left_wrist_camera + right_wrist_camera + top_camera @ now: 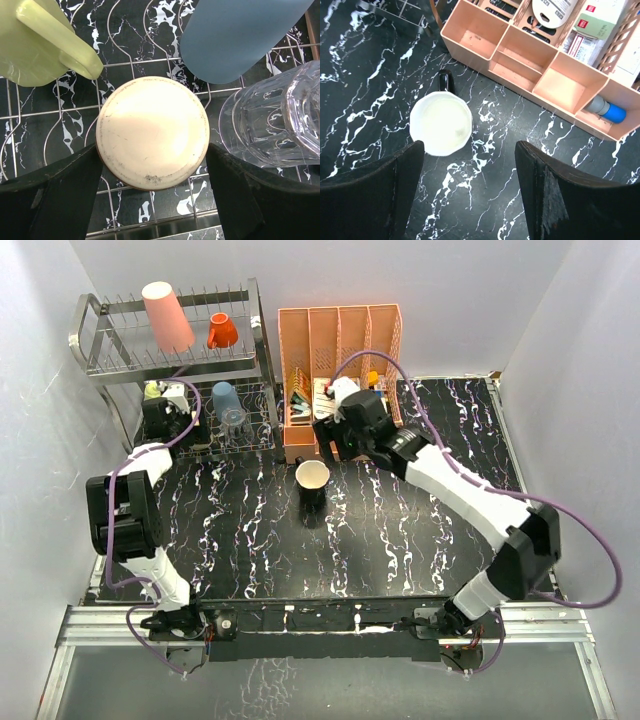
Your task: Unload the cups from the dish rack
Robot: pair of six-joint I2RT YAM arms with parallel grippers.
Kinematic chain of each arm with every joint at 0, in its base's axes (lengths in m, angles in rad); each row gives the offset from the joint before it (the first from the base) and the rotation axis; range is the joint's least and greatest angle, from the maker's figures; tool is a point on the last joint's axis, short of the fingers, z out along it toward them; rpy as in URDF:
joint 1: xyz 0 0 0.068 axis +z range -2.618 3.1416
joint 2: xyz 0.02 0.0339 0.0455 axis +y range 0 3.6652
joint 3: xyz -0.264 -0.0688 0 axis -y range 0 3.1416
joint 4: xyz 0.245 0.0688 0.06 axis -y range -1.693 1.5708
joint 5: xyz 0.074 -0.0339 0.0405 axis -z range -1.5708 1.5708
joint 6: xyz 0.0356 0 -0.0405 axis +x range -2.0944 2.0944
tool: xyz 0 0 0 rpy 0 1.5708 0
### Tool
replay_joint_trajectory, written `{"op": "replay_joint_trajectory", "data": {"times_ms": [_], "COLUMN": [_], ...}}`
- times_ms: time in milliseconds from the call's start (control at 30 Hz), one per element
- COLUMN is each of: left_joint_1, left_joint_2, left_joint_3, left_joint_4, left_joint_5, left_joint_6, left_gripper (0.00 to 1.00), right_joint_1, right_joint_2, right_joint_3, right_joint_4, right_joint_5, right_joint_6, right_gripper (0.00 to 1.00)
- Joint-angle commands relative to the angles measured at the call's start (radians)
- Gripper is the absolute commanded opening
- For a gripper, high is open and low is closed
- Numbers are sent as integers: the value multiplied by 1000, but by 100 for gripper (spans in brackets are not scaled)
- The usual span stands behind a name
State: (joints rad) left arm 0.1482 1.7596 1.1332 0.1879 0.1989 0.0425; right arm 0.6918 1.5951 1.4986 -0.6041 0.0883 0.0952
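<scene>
**Top external view.** The dish rack stands in the upper left of the frame. On its upper tier a pink tumbler and an orange cup sit mouth down. On the lower tier are a blue cup, with a clear glass just below it in the frame, and a sliver of a yellow mug. The left claw reaches into the lower tier, and its fingers are hidden here. A black mug stands upright at the centre of the counter. The right claw is just above it in the frame, in front of a peach organizer.

**Left wrist view.** The left claw is spread wide around an inverted brown-rimmed cup, whose cream base faces the camera. The fingers meet its outline on each side, but actual grip cannot be told. The yellow mug is at upper left, the blue cup at upper right, and the clear glass at right. All rest on the rack wires.

**Right wrist view.** The right claw is wide and holds nothing. The black mug, cream inside, is at left centre on the counter, close to the left finger. The organizer is at upper right.
</scene>
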Motion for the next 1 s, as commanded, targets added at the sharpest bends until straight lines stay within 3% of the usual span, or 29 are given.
{"op": "replay_joint_trajectory", "data": {"times_ms": [0,500,600,733,900,967], "left_joint_1": [1,-11,-10,-10,-10,-10], "left_joint_2": [3,84,92,63,-45,-100], "left_joint_3": [54,68,65,40,-38,-74], "left_joint_4": [55,143,163,178,176,162], "left_joint_5": [44,51,55,73,93,97], "left_joint_6": [-25,-60,-66,-62,-21,-4], "left_gripper": [78,79,73,55,36,34], "right_joint_1": [22,89,101,112,118,121], "right_joint_2": [-124,-246,-248,-247,-245,-243], "right_joint_3": [-109,-248,-255,-266,-277,-278], "right_joint_4": [135,158,170,178,194,198], "right_joint_5": [41,45,38,41,37,34], "right_joint_6": [95,143,144,147,152,153], "right_gripper": [76,75,73,71,69,69]}}
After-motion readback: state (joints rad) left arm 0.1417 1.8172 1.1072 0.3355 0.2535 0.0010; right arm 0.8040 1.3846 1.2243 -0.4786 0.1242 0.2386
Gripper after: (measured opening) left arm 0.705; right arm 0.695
